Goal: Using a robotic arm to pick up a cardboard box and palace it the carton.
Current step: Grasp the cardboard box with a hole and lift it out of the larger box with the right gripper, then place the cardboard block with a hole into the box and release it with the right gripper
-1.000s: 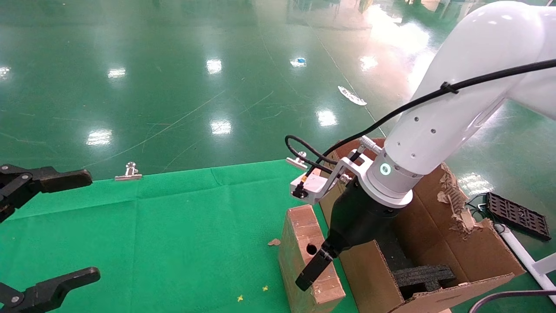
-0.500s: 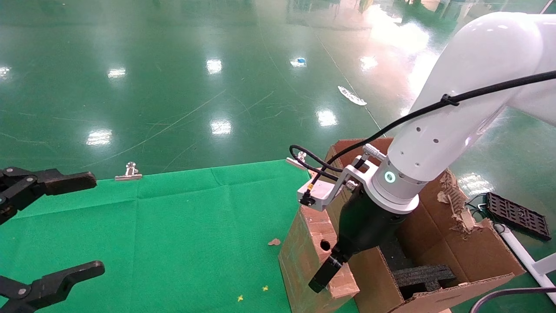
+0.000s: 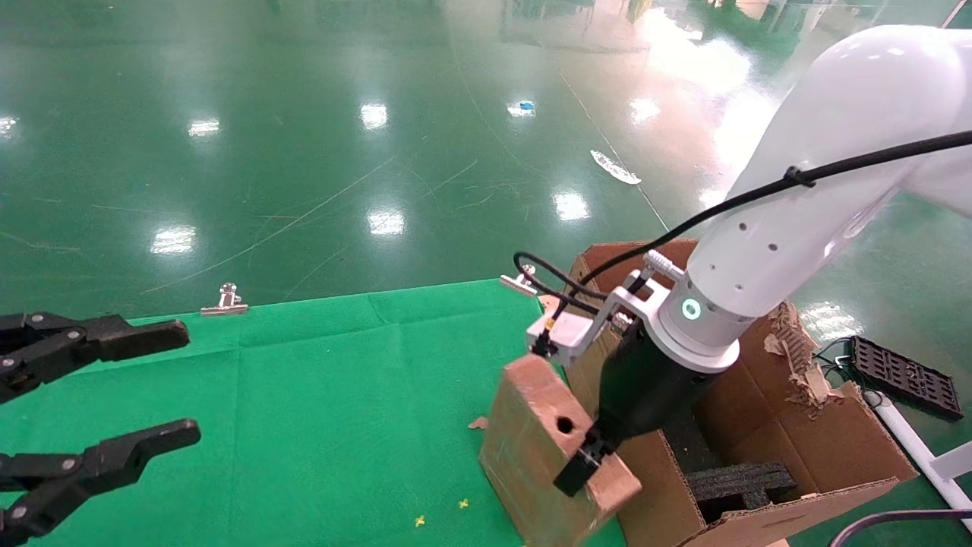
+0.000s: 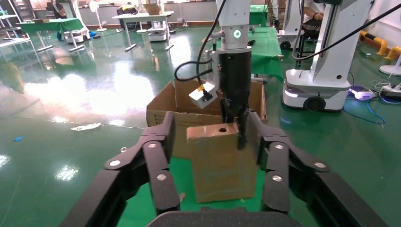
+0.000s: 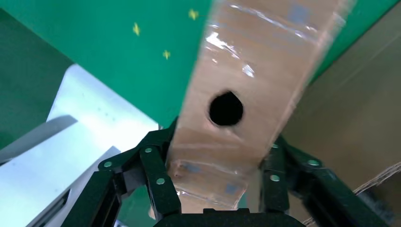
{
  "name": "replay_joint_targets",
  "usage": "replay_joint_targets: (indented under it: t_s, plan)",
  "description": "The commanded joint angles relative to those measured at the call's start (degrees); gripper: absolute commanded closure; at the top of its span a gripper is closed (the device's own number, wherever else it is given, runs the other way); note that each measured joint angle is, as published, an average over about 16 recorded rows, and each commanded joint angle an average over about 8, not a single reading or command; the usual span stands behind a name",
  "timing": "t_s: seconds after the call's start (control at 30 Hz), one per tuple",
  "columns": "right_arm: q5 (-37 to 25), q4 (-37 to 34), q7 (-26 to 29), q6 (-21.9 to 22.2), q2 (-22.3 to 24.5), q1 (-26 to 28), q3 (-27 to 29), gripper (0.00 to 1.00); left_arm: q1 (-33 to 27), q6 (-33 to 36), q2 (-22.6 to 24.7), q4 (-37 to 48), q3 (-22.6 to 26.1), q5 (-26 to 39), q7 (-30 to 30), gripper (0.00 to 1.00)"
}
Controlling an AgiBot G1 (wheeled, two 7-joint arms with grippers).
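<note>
**A:** So what's going on here? Start with the big stuff.

**B:** The green tabletop is taking up the lower left of the head view. At its right edge the carton is sitting with its torn flaps open, and black foam pieces are lying inside it. The robotic arm, the right one, is reaching down just in front of the carton's near-left wall.

**A:** And the small box?

**B:** The cardboard box is standing on the tabletop, right beside the carton's left wall, holed face up. It's not in the carton yet.

**A:** Is the arm actually gripping it?

**B:** Yep. The right gripper is clamping it, fingers pressing on both sides, the round hole showing just past them. From the left wrist view you're seeing the same thing head-on, with the box standing under the black wrist.

**A:** Left side?

**B:** The left gripper is hovering over the tabletop's left edge, spread wide, holding nothing, well apart from the box.
</note>
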Motion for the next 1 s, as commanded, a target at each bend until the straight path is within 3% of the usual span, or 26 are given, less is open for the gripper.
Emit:
replay_joint_targets:
  t_s: [0.03,0.2,0.43,0.7,0.93,0.97,1.0]
  plan:
    - [-0.1,0.2,-0.4,0.5,0.2,0.1,0.2,1.00,0.0,0.0,0.0,0.0,0.0,0.0,0.0,1.00]
    - [1.4,-0.6,-4.6,2.8,3.8,3.4,3.5,1.00,0.0,0.0,0.0,0.0,0.0,0.0,0.0,1.00]
    - [4.1,-6.1,-14.4,5.5,12.5,11.8,10.3,1.00,0.0,0.0,0.0,0.0,0.1,0.0,0.0,1.00]
    - [0.3,-15.3,-20.3,4.0,20.7,17.4,11.8,1.00,0.0,0.0,0.0,0.0,0.1,-0.1,0.0,0.98]
    - [-6.5,-20.4,-21.3,0.1,25.5,19.0,9.3,1.00,0.0,0.0,0.0,0.0,0.1,-0.1,0.1,0.10]
    - [-7.1,-21.0,-21.2,-0.3,26.0,18.8,8.9,1.00,0.0,0.0,0.0,0.0,0.1,-0.1,0.1,0.00]
    - [-7.5,-21.5,-21.0,-0.7,26.6,18.4,8.4,1.00,0.0,0.0,0.0,0.0,0.1,-0.1,0.1,0.00]
